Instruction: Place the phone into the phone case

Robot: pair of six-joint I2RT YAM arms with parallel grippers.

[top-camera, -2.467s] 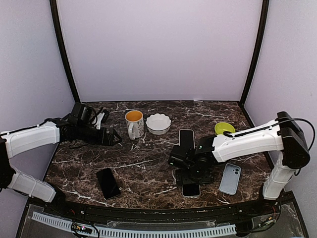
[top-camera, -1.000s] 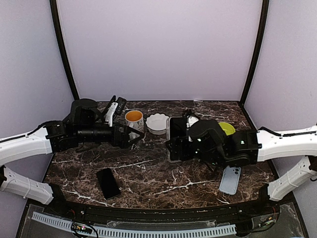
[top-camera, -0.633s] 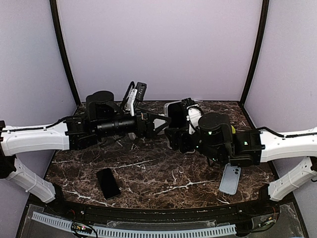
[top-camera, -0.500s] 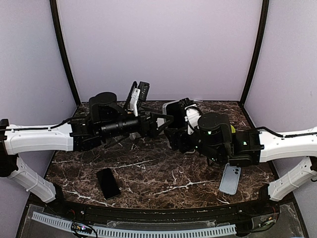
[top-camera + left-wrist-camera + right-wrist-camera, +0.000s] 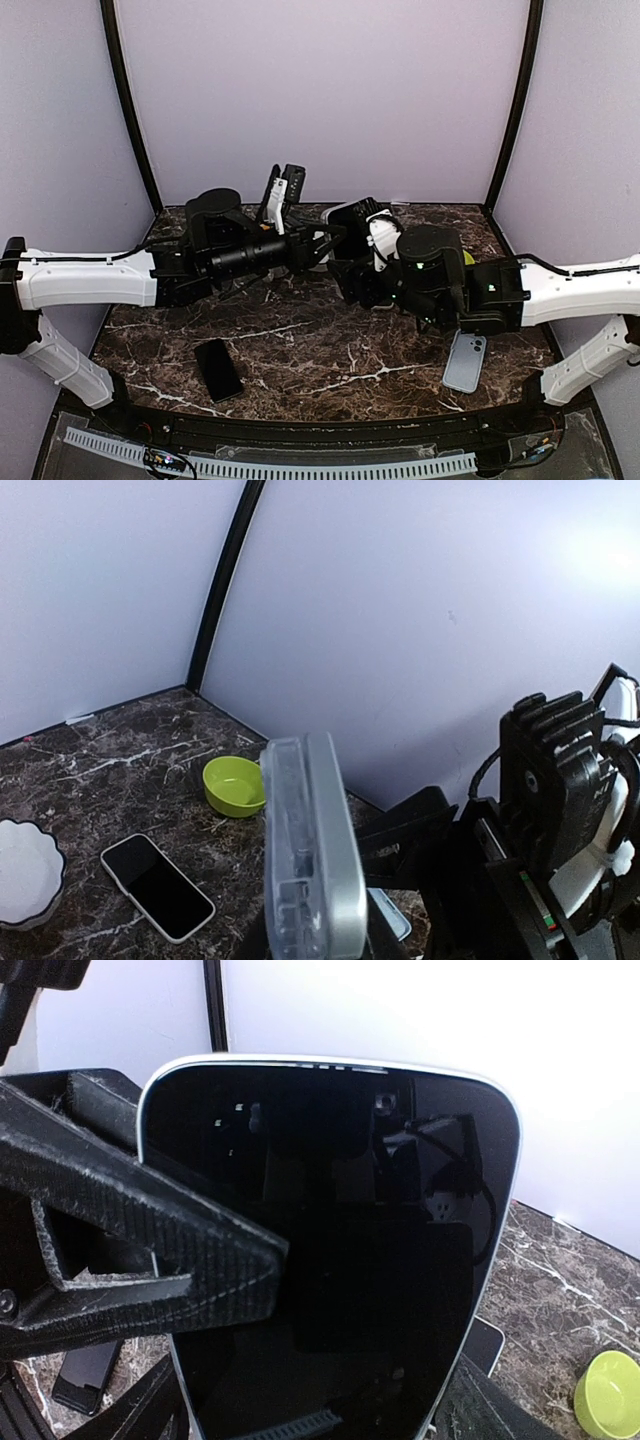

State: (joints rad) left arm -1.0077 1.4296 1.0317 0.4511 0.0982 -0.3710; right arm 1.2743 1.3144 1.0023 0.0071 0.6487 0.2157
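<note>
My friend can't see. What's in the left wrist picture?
A phone stands upright right in front of the camera, edge-on, so only its thin silvery side shows. Behind it on the dark marble table sit a second phone, screen up, and a green bowl; the black right arm fills the right side.

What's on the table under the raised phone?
Below the raised phone, the left wrist view shows a dark phone lying flat, a green bowl and a white bowl's edge. From above, the arms cover that spot.
</note>
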